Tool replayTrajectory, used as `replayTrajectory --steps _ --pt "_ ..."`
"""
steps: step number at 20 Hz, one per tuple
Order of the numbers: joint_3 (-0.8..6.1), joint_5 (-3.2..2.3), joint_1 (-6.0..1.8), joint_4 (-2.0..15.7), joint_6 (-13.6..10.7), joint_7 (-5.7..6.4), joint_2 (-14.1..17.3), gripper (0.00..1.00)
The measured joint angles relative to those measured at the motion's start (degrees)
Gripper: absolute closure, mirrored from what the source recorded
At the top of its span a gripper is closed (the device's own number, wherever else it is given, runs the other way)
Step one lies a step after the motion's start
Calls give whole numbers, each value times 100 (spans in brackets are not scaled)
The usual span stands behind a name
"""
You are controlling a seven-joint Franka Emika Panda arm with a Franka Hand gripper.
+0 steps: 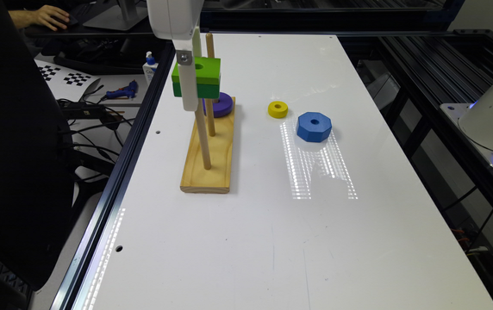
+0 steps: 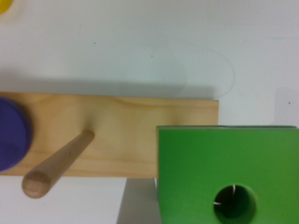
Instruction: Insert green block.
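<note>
so the pincer [image 1: 189, 92] is clamped on the green block [image 1: 197, 77], holding it up in the air over the wooden base [image 1: 207, 163], right around the pegs [image 1: 203, 137]. A purple ring [image 1: 220, 104] sits at the base's far end. Yellow ring [image 1: 278, 109] and blue octagon [image 1: 314, 126] lie mid-worktop [image 1: 251, 241], just beside each other.
</note>
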Motion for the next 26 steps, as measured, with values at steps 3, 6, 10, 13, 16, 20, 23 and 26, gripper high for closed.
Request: replayTrajectory --steps 3,6,10,13,16,20,23,26 --pt "0 0 1 17 44 0 65 100" --pt "0 0 1 20 56 0 80 100" --pt "0 0 2 19 66 0 117 100" --pt "0 -7 4 19 188 0 257 100" --pt "0 -8 4 20 208 0 282 100" --pt "-1 -11 4 20 230 0 320 100" --pt "-1 -13 4 19 237 0 335 100" --pt "-2 -28 4 16 326 0 450 100"
